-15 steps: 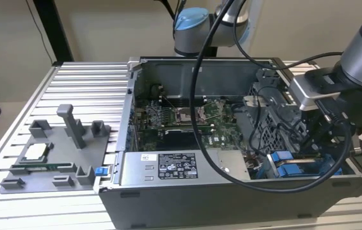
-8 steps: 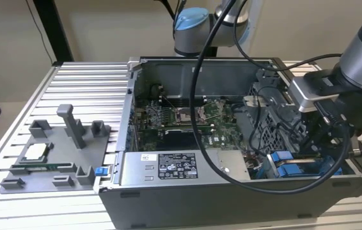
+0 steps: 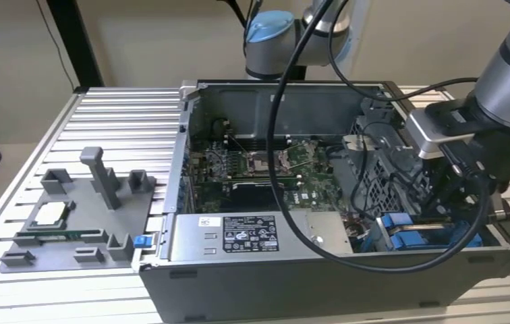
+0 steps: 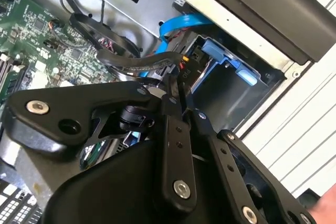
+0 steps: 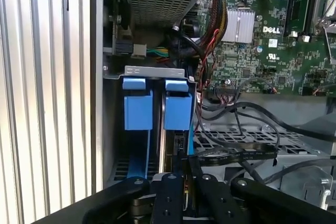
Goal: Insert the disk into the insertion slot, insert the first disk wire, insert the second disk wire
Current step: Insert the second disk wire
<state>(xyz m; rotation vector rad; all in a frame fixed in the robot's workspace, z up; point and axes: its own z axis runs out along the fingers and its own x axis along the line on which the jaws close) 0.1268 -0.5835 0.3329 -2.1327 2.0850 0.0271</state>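
Two blue carriers (image 5: pixel 157 109) are sitting side by side in your drive bay (image 5: pixel 152 72). Your gripper (image 5: pixel 185 163) is pinching a black flat wire (image 5: pixel 239 155) beside them, fingers nearly closed.

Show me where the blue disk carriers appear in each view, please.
Exterior view: blue disk carriers in the case corner at the exterior view's right.
Second wrist view: one carrier beside the case's outer wall.
First wrist view: two carriers side by side, next to the case wall.
Shared landmark: the green motherboard.
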